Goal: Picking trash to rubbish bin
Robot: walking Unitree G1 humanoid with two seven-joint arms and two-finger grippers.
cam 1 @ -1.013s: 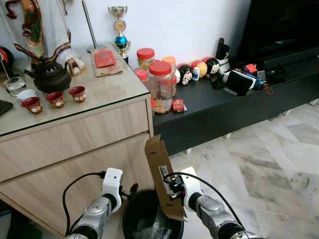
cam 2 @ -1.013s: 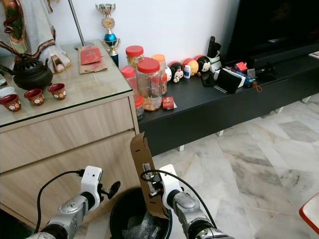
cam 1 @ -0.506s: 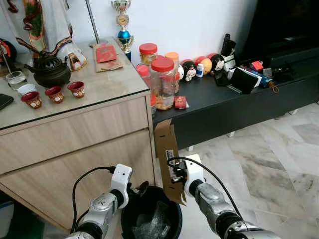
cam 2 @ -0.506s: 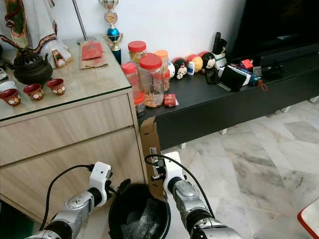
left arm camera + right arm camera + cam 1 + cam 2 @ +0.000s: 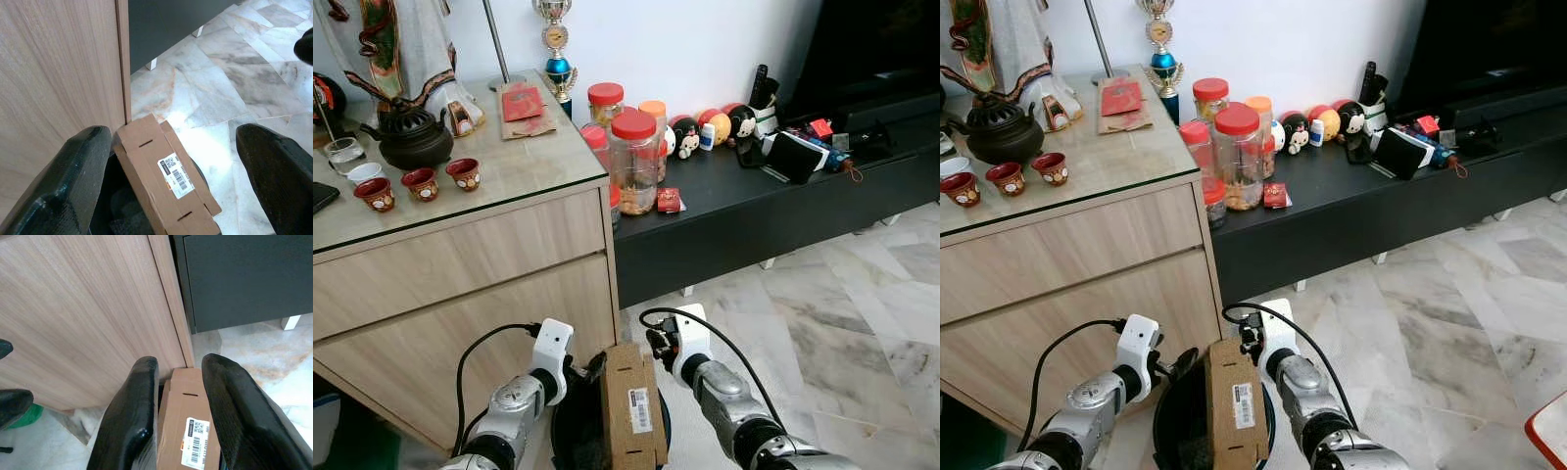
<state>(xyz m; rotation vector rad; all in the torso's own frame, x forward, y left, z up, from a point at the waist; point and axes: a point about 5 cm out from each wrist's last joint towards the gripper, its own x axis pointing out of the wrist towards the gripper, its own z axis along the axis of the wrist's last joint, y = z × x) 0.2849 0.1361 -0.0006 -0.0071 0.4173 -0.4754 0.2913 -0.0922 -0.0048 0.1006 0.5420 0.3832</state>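
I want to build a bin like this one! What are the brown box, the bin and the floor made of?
The brown box looks like matt corrugated cardboard: folded flaps, slots and a stuck-on barcode label. The bin is black and smooth, probably plastic, though little of it shows under the box. The floor looks like polished marble tiles: pale with grey veins and a shine.

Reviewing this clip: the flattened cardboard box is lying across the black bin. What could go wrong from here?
1. The cardboard box lies flat over the bin mouth and overhangs its rim, so it may bridge the opening or slide to the floor rather than drop in.
2. The right pincer is open just above the box, and the left pincer is open beside it; a push down could tip the bin against the wooden cabinet.
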